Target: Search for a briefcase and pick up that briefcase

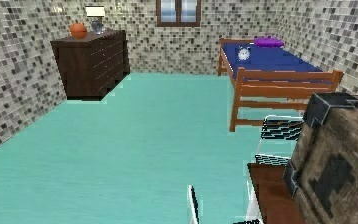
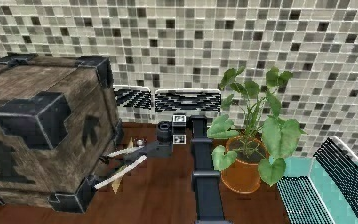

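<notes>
In the forward view, the wooden crate [image 1: 332,150] crowds the lower right, so a turn of the base could knock it. In the arm side view, the gripper [image 2: 135,152] sits at centre with its pale fingers spread toward the crate. Its jaws are open and empty, and a reach could snag the potted plant [image 2: 249,135] at right. The dark ribbed shapes [image 2: 192,101] at the tiled wall, upper centre, are chair backs, not the briefcase, so a grab there would be wrong.

Big box [image 2: 47,120] on table [image 2: 159,203]. Right of box: plant [image 2: 249,120]. Past box, fwd view: bed [image 1: 277,68]. Far left of box: drawers [image 1: 92,62] w/ ball [image 1: 79,30] on top.
</notes>
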